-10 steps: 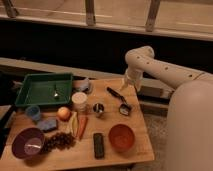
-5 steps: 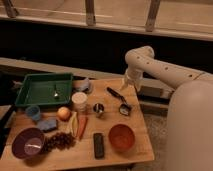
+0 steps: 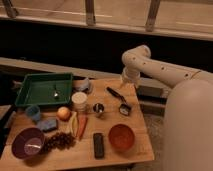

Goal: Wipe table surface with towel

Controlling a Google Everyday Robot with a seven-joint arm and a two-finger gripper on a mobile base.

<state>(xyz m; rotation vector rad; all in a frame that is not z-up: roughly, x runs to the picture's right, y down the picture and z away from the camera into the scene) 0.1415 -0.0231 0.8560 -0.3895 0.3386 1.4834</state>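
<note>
**Item: tabletop, wiping task, status at this moment.**

- Table: wooden, filling the lower left of the frame and crowded with objects. No stretch of it is showing any sign of being wiped.
- Towel: the crumpled grey-blue piece at the table's upper edge, just beside the right end of the green tray, is judged to be the towel. It is lying loose on the wood with nothing holding it.
- Gripper: hanging at the end of the white arm, at the upper right corner of the table, right of centre in the frame. It is well apart from the towel and is sitting above the near end of the black brush. The claw is partly open, and nothing is visibly being carried.
- Other contents, left to right: purple bowl, blue cup, blue sponge, grapes, orange fruit, white container, carrot, small metal cup, black remote-like block, orange bowl. A spoon is lying inside the tray.

**Progress, as a judgement:** the task is standing at its very beginning. The towel is waiting to be reached and grasped, and all of the wiping is remaining. Open wood is scarce, so the strokes are likely needing to thread between objects.
</note>
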